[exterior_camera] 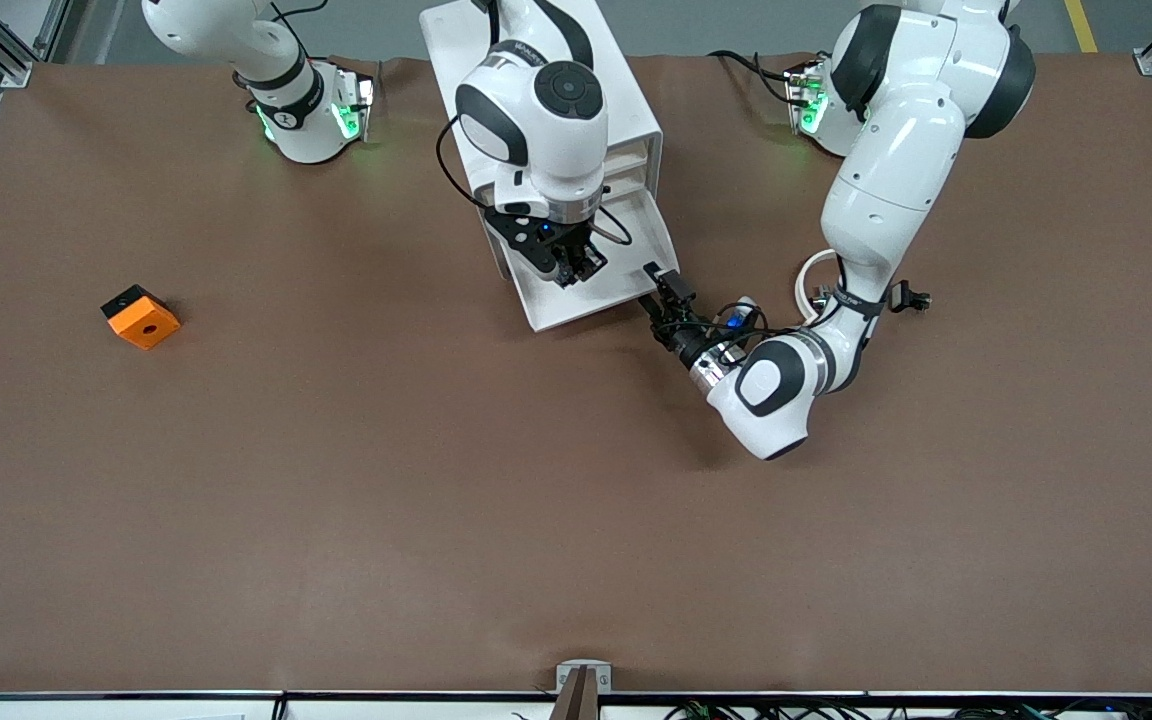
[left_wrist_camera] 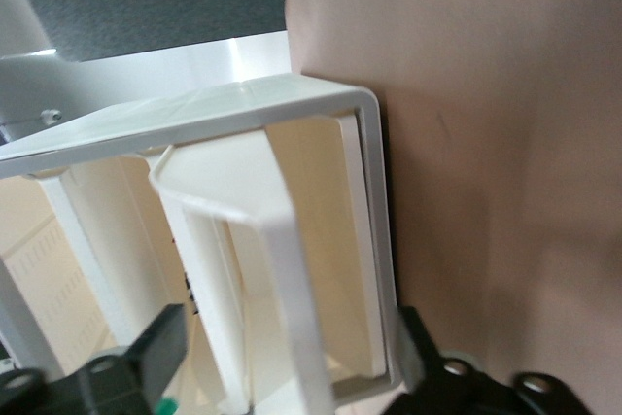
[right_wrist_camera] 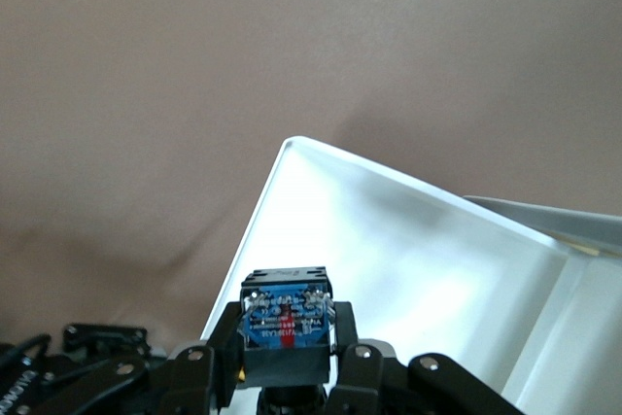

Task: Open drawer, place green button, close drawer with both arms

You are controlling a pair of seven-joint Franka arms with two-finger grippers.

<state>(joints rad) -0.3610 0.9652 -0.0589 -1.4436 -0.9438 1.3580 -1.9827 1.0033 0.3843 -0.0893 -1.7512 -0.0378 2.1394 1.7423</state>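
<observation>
The white cabinet (exterior_camera: 636,120) stands at the table's middle with its lowest drawer (exterior_camera: 636,235) pulled out toward the front camera. My right gripper (exterior_camera: 576,265) hangs over the open drawer tray (right_wrist_camera: 408,269). It (right_wrist_camera: 287,339) is shut on the button (right_wrist_camera: 285,318), whose grey-blue base faces the wrist camera; the green cap is hidden. My left gripper (exterior_camera: 664,285) is at the drawer's front corner toward the left arm's end. In the left wrist view it (left_wrist_camera: 282,362) is open, its fingers (left_wrist_camera: 146,357) standing on either side of the drawer's front edge (left_wrist_camera: 287,269).
An orange cube with a hole (exterior_camera: 140,316) lies toward the right arm's end of the table. A small dark part (exterior_camera: 911,298) lies toward the left arm's end, beside the left forearm. A metal bracket (exterior_camera: 583,680) sits at the table's near edge.
</observation>
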